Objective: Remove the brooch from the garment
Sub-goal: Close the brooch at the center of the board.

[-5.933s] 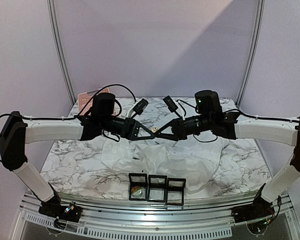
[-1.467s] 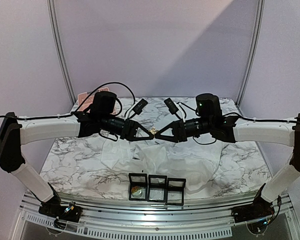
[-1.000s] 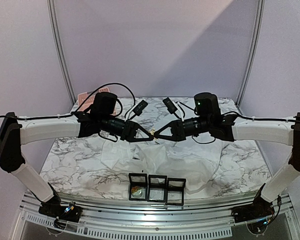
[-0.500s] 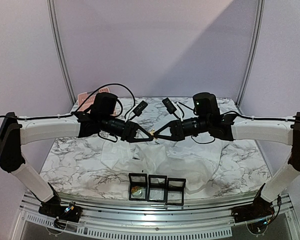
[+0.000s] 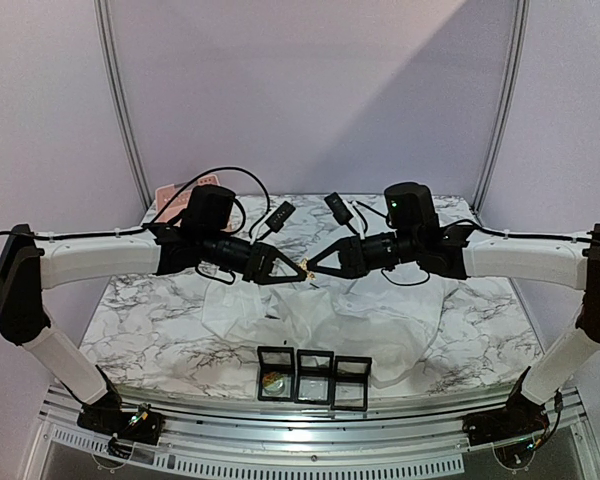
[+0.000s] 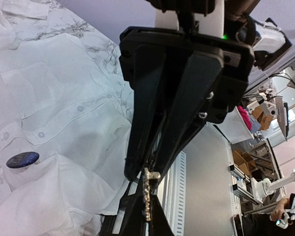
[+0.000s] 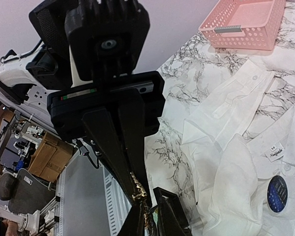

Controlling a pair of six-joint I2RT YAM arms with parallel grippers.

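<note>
Since the left gripper [image 5: 296, 268] and the right gripper [image 5: 316, 265] were both nipped down tight on the same tiny brooch [image 6: 147, 194], tip to tip in mid-air, my worry was the handoff. If one pulled or twisted before the other let go, the thing could've popped out and vanished into the folds of the shirt [image 6: 64, 123] underneath. Honestly couldn't tell which side had the better bite, since the tips overlapped too much. The brooch itself looked like a short gold bar with knobbly beads, clear of the fabric. Below it the shirt lay white and rumpled on the table [image 5: 150, 330], buttons up, with the pink basket [image 7: 246, 22] way at the back.
</note>
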